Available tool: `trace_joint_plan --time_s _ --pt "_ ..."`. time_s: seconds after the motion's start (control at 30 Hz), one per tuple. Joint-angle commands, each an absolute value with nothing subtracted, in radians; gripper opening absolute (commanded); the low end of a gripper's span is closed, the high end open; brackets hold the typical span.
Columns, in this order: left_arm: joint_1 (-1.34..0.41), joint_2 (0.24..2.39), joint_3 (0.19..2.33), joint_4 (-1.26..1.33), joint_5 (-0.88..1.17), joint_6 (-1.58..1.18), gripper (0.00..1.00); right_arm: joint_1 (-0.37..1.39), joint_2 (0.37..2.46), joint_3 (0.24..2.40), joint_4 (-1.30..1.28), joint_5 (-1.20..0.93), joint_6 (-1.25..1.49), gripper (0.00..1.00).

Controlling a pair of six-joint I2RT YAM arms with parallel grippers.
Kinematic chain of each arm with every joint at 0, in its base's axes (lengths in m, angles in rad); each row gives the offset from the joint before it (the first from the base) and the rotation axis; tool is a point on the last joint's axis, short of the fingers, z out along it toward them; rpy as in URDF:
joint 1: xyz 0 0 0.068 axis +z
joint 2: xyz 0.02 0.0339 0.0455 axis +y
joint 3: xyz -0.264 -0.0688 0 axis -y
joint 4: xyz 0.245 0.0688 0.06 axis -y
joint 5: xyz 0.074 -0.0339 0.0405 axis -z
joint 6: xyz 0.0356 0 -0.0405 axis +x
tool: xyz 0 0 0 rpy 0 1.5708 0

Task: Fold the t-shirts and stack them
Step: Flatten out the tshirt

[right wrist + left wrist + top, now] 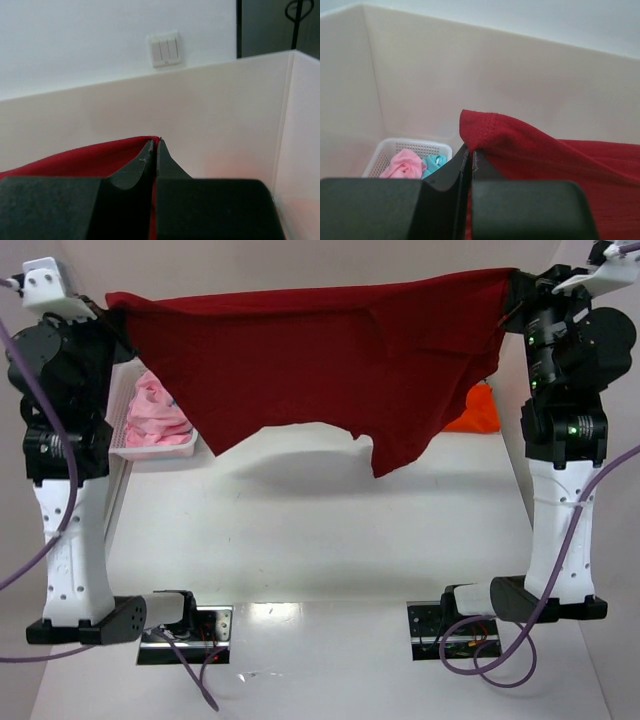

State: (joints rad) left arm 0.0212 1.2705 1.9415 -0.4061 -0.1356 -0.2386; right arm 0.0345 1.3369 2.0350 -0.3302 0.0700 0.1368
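One dark red t-shirt [320, 360] hangs spread wide, corners clamped in left fingers [455, 170] and right fingers [142, 162]; one orange t-shirt [478, 410] at 3 o'clock.

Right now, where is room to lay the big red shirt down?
The table is bare in the middle, between the left arm and right arm, under the hanging red shirt. Crowded: far left by the basket, far right by the orange shirt.

Both arms stand tall, left arm [62, 440] and right arm [562, 430] spread wide. Left gripper [470, 150] and right gripper [156, 144] each pinch the dark red t-shirt [330, 360] (jaws clamped tight).
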Motion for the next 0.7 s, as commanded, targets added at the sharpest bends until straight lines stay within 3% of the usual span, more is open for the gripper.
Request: trace_joint_plan --time_s 0.0,0.37,0.67 --pt "0.046 1.186 1.933 -0.351 -0.195 -0.229 0.0 0.009 1.263 2.123 -0.264 0.126 0.149 0.01" --pt "0.046 1.201 1.81 -0.344 -0.126 -0.259 0.0 0.009 1.178 1.859 -0.265 0.212 0.14 0.01" --pt "0.046 0.982 1.704 -0.367 -0.107 -0.259 0.0 0.009 0.956 1.764 -0.316 0.195 0.15 0.01"
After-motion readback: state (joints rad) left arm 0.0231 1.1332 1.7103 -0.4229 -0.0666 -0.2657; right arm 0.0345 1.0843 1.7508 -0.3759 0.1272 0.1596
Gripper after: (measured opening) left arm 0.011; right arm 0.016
